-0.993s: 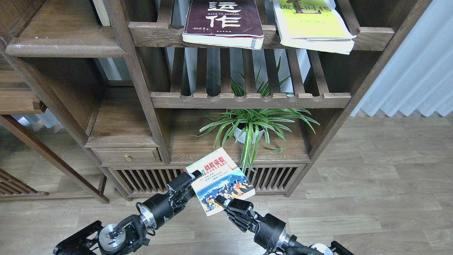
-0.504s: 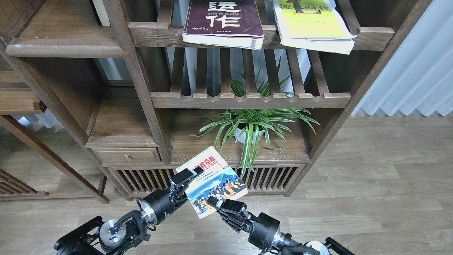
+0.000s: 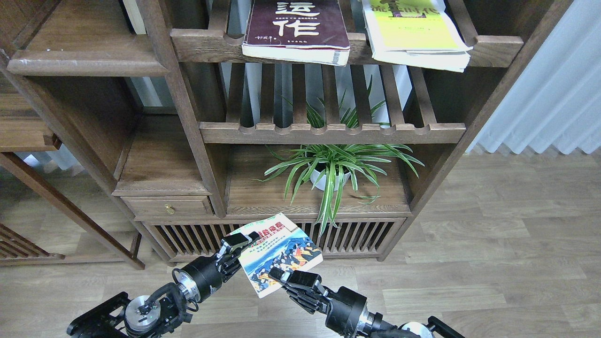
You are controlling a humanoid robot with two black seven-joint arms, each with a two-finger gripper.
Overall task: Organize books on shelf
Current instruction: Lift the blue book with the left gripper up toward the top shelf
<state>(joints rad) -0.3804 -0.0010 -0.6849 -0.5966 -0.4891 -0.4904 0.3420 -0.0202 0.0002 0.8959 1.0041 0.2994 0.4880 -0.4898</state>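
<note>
Cream book [image 3: 277, 251] held low in front of the cabinet, below the potted plant [image 3: 334, 170], tilted, cover up. Left gripper [image 3: 240, 245] clamps its left edge; right gripper [image 3: 281, 278] pinches the lower edge. Both jaws look narrow, closed on the book.

Progress, judged: early. A pale book stands on the solid shelf [image 3: 89, 58], up and left of the plant; its scuffed front edge is bare as far as the frame shows. Maroon book [image 3: 296, 29] and yellow-green book [image 3: 415, 33] lie flat on the slatted rail above the plant, overhanging its front.

In the way: the plant's long leaves hang just beside the cream book; the upright post [image 3: 181, 108] stands left of the plant, between it and the shelf.
</note>
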